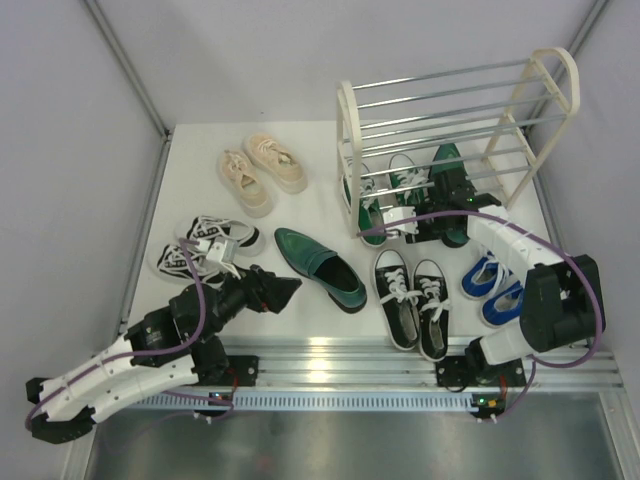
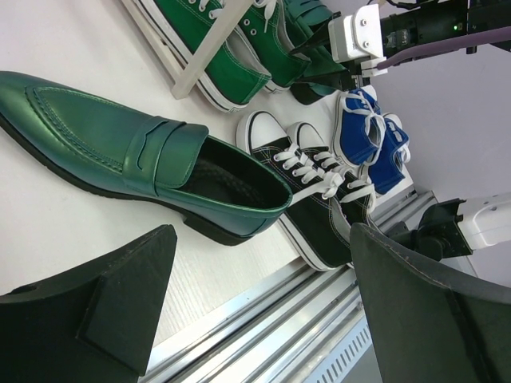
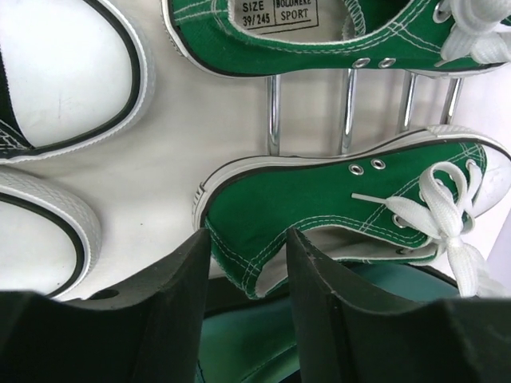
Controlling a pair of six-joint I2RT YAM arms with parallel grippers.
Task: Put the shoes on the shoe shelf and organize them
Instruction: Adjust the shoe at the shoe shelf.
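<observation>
— Where is the left gripper [image 1: 285, 290]?
— It is held well up over the near side of the table [image 1: 200, 160]; its jaws are spread wide and hold nothing; one dark green loafer [image 1: 320, 268] lies just beyond its fingertips.
— And the right gripper [image 3: 247, 239]?
— It is part open around the heel of a green canvas sneaker, at the foot of the shoe shelf [image 1: 349, 130]; the green canvas sneakers [image 3: 343, 199] rest on the lowest rods, right beside the second loafer.

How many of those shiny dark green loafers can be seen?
2. The near loafer lies on the table beside the black sneakers; the far loafer is low in the shoe shelf, beside the green sneakers. None seems hidden.
</observation>
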